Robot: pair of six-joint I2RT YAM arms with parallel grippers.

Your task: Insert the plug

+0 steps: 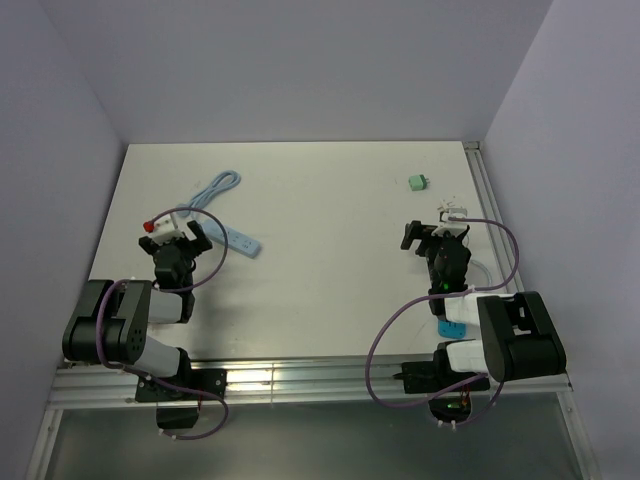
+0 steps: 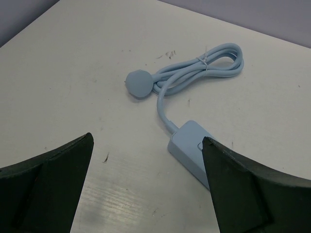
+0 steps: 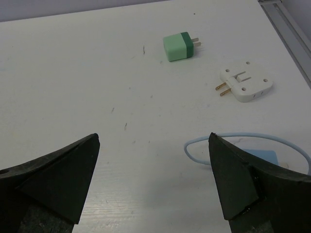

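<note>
A green plug point(image 1: 417, 182) with two prongs lies at the far right of the table; it also shows in the right wrist view point(image 3: 178, 46). A light blue power strip point(image 1: 240, 238) lies at the left with its coiled cord point(image 1: 215, 187). In the left wrist view the strip point(image 2: 192, 148) is just ahead of my right finger, and the cord point(image 2: 204, 68) lies beyond it. My left gripper point(image 1: 178, 238) point(image 2: 146, 138) is open and empty, just left of the strip. My right gripper point(image 1: 435, 232) point(image 3: 154, 136) is open and empty, short of the green plug.
A white flat adapter point(image 1: 452, 208) point(image 3: 245, 83) with two prongs lies right of the green plug. A thin pale blue cable loop point(image 3: 233, 138) lies by my right finger. A metal rail point(image 1: 487, 200) edges the right side.
</note>
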